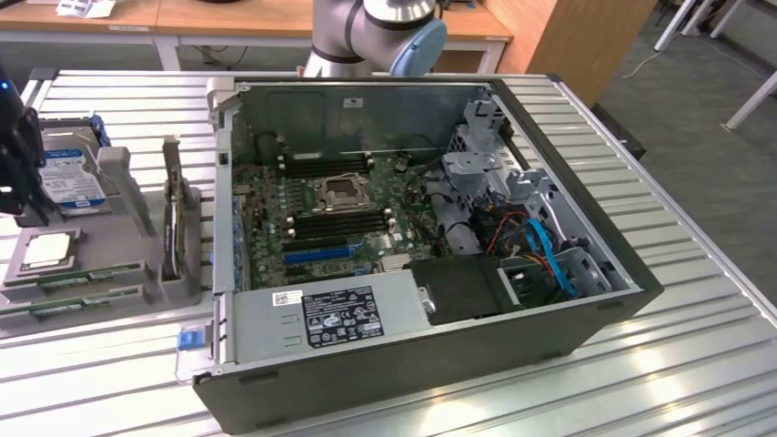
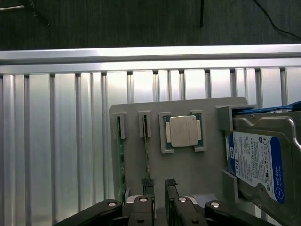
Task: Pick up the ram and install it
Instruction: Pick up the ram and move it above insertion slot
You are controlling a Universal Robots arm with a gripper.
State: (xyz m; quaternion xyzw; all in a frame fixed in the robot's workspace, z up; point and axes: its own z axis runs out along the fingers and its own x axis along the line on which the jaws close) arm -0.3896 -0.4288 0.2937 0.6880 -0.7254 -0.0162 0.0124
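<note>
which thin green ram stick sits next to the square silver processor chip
The inner green ram stick, beside the silver chip; the other lies at the edge of the grey tray.

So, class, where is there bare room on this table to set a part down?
Free: the table slats on the exterior view's right of the computer case. Crowded: the grey tray and inside the case.

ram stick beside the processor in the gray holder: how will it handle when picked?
Probably stiff and light: the ram stick is a thin board. Standing on edge in its holder slot, it may tilt if gripped off-centre. Bare board, likely fragile.
</note>
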